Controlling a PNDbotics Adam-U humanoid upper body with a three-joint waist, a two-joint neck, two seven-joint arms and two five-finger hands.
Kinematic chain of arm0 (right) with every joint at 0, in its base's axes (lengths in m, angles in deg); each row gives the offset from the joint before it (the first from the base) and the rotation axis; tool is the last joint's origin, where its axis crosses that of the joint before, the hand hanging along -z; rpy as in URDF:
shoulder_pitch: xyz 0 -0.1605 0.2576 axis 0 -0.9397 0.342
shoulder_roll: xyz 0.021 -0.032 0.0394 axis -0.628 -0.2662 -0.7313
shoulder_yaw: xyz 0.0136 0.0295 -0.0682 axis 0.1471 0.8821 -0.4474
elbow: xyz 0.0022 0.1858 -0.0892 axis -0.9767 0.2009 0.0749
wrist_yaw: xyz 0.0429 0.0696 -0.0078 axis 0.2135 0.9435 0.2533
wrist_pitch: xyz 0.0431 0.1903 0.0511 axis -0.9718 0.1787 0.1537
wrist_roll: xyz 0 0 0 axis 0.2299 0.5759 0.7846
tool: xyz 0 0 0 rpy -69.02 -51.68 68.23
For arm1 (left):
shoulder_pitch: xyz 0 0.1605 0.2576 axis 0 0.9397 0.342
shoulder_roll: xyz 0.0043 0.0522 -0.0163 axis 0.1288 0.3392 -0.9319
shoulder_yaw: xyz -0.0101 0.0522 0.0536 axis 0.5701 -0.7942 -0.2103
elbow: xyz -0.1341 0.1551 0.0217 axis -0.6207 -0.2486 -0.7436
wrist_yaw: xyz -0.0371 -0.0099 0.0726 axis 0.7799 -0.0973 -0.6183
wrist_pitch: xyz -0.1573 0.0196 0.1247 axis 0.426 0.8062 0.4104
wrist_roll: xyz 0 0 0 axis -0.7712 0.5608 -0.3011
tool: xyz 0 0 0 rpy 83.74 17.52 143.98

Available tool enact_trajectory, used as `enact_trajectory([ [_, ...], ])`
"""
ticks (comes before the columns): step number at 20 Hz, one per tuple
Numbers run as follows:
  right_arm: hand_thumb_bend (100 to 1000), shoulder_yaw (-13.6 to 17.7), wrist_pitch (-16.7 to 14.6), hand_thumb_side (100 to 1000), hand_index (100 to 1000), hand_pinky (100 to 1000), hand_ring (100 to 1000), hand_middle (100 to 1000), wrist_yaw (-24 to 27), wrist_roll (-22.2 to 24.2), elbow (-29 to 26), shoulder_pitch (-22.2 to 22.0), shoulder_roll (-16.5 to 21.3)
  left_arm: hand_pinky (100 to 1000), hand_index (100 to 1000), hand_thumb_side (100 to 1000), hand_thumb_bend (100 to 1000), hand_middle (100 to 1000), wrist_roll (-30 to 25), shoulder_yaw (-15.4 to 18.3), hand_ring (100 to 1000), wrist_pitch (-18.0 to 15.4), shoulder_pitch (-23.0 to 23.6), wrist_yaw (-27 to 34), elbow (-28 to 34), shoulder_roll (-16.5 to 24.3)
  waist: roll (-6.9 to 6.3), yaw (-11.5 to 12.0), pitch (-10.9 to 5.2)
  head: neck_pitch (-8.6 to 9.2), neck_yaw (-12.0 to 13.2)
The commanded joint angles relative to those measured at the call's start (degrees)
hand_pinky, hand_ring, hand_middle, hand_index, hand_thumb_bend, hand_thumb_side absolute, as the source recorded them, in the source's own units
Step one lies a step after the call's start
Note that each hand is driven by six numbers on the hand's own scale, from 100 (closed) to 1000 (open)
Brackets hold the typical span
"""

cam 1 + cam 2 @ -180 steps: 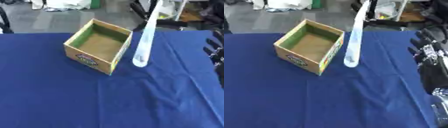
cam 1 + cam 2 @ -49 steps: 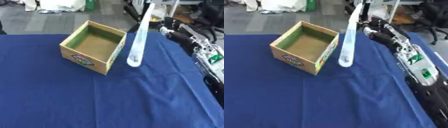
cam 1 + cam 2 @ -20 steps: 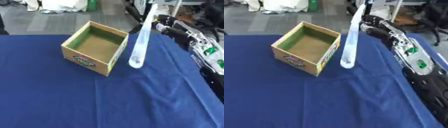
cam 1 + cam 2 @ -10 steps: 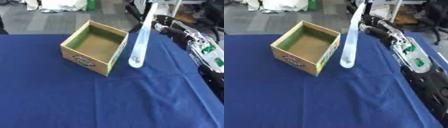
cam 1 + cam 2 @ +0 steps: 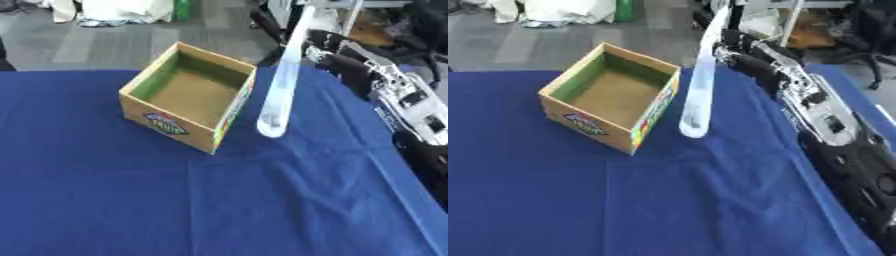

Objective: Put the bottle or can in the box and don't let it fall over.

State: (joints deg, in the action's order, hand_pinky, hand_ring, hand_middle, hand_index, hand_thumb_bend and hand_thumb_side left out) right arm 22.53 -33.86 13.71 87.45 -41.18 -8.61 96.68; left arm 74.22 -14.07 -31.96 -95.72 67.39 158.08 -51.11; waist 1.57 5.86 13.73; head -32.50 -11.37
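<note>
Blue cloth covered the worktop [image 5: 219, 200], where the tall clear bottle [image 5: 280, 85] stood beside the box [image 5: 188, 102]; my right hand [image 5: 730, 42] reached its upper part, fingers unreadable, lift pending.

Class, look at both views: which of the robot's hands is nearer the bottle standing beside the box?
Right. The right hand is at the bottle, just right of its upper part, by the box. The left hand shows in neither view.

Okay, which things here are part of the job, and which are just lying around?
Job: tall clear bottle, open cardboard box, right hand near the bottle's top.
Lying about: white bundle and green object on the floor beyond the table.
</note>
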Motion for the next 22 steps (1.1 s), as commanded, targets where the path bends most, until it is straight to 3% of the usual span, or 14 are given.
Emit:
enact_trajectory([
  [1, 100, 0.5, 0.0, 456, 1000, 1000, 1000, 1000, 0.2, 0.0, 0.2, 1.6, 1.9, 916, 780, 625, 432, 1000, -0.2, 0.2, 1000, -0.1, -0.8, 0.0, 0.6, 1.0, -0.24, 0.1, -0.51, 1.09, -0.4],
  [22, 100, 0.5, -0.7, 490, 1000, 1000, 1000, 1000, -0.1, -1.7, 5.5, 4.2, 1.0, 917, 780, 628, 429, 1000, -0.7, 0.0, 1000, -0.2, -1.4, 0.0, 0.5, 0.7, -0.67, 0.5, 0.55, 2.57, -1.6],
])
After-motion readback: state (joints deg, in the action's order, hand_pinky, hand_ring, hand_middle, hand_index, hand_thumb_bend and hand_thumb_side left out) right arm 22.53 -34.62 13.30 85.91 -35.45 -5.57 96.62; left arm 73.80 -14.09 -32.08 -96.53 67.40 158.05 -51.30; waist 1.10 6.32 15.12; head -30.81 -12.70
